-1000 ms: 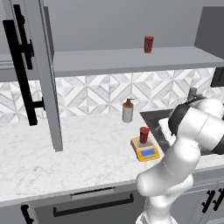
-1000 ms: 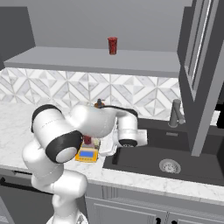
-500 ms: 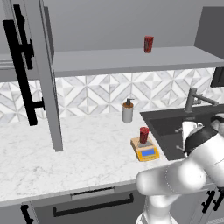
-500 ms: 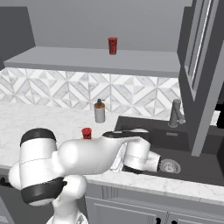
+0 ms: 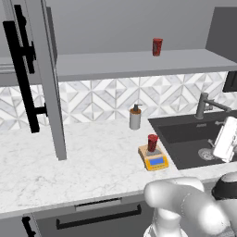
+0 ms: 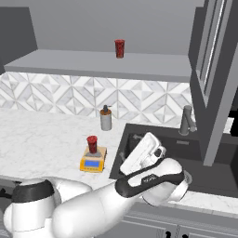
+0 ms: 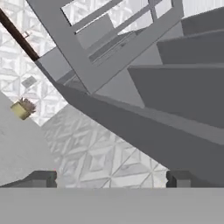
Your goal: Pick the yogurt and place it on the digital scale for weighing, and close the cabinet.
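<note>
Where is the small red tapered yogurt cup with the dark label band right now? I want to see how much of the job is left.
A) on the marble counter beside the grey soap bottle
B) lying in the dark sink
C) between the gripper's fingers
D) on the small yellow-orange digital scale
D: the small red yogurt cup stands upright on the yellow-orange digital scale, with nothing gripping it.

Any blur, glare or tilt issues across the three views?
Left base view: flat even light, no glare, yogurt on the digital scale reads sharp. Right base view: same flat render, blurred white arm near the lens hides part of the sink. Hand view: strongly rolled, soft, open cabinet slanting across; the gripper fingertips spread wide.
</note>
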